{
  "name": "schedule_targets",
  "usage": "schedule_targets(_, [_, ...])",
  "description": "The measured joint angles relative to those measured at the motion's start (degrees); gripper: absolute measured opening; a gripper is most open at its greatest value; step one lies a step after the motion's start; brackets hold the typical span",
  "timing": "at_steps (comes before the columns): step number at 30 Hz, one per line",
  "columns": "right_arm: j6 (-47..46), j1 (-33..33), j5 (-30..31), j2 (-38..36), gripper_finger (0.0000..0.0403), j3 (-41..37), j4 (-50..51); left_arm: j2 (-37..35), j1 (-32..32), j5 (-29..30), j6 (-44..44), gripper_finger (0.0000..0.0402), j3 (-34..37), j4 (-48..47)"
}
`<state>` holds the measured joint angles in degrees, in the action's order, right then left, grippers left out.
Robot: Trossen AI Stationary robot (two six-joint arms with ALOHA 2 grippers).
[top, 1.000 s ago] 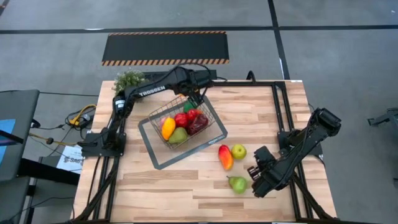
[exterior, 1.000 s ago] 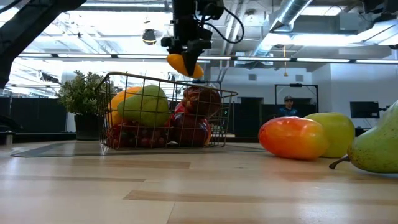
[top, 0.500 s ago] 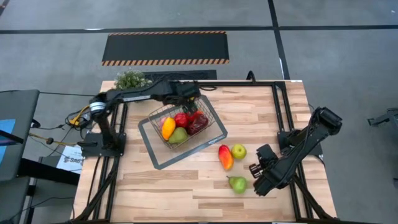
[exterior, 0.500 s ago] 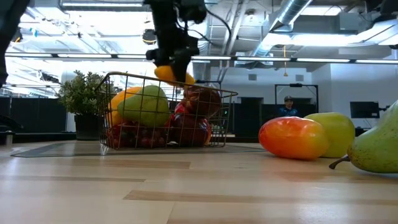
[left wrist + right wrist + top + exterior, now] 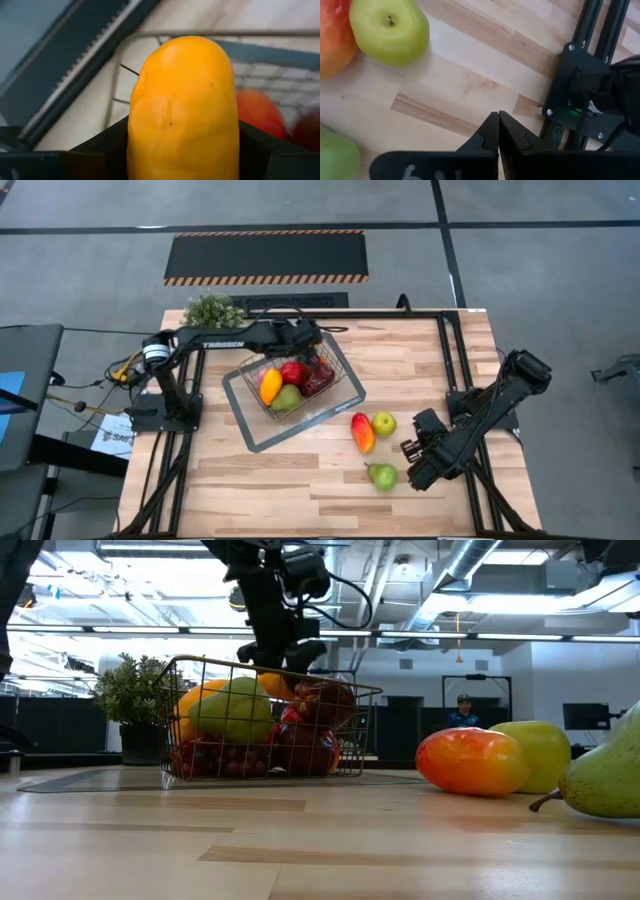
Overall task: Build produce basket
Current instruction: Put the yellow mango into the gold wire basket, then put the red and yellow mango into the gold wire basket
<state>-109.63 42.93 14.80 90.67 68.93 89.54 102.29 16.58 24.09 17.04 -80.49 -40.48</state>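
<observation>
1. One table (image 5: 300, 470) of pale wood carries everything.
2. My two arms: the left reaches over the basket's far rim, the right waits near the table's right edge.
3. The basket (image 5: 340, 380) sits left of centre on its grey tray (image 5: 255, 442), just in front of the plant (image 5: 210, 308).
4. Inside it I see a yellow piece (image 5: 270, 385), a green pear (image 5: 287, 398), red fruit (image 5: 292, 372) and dark grapes (image 5: 215, 762).
5. My left pincer (image 5: 300, 338) grasps an orange fruit (image 5: 185, 110) just above the basket's far rim.
6. My right pincer (image 5: 498, 122) is clenched on nothing, beside the loose pear (image 5: 382, 475).
7. A red-orange fruit (image 5: 362, 432) and a green apple (image 5: 384, 423) lie touching, near that pear.
</observation>
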Motion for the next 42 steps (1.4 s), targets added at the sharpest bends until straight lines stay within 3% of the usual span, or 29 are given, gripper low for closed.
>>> schedule_targets(6, [0.5,-0.3,0.0,0.0,0.0022,0.0,0.0,1.0,0.2,2.4,0.7,0.0239,0.0,0.6])
schedule_targets(10, [0.6,-0.3,0.0,0.0,0.0018,0.0,0.0,1.0,-0.1,4.2,0.7,0.0262,0.0,0.6])
schedule_targets(18, [0.6,-0.3,0.0,0.0,0.0020,0.0,0.3,1.0,-0.1,4.0,1.4,0.0326,0.0,0.5])
schedule_targets(23, [0.6,-0.3,0.0,0.0,0.0022,0.0,0.3,1.0,-0.3,3.5,-0.4,0.0338,-0.6,0.1])
schedule_targets(26, [1.4,-0.3,-0.5,0.0,0.0019,0.0,0.3,0.9,-1.1,2.5,-3.1,0.0339,-4.7,-3.1])
schedule_targets(29, [2.6,-0.3,-2.8,0.0,0.0017,0.0,0.2,0.7,-2.5,-1.8,-3.8,0.0339,-10.8,-5.1])
schedule_targets(35, [3.1,0.6,-7.7,0.0,0.0020,0.0,-2.8,0.7,-7.5,-21.3,-8.1,0.0339,-15.1,4.4])
schedule_targets(39, [2.6,2.4,-7.9,0.0,0.0022,0.0,-5.9,0.9,-12.8,-22.6,-17.5,0.0339,-12.8,11.3])
schedule_targets(42, [1.7,4.2,-7.9,0.0,0.0020,0.0,-7.3,2.6,-16.1,-22.9,-19.7,0.0339,-12.4,14.9])
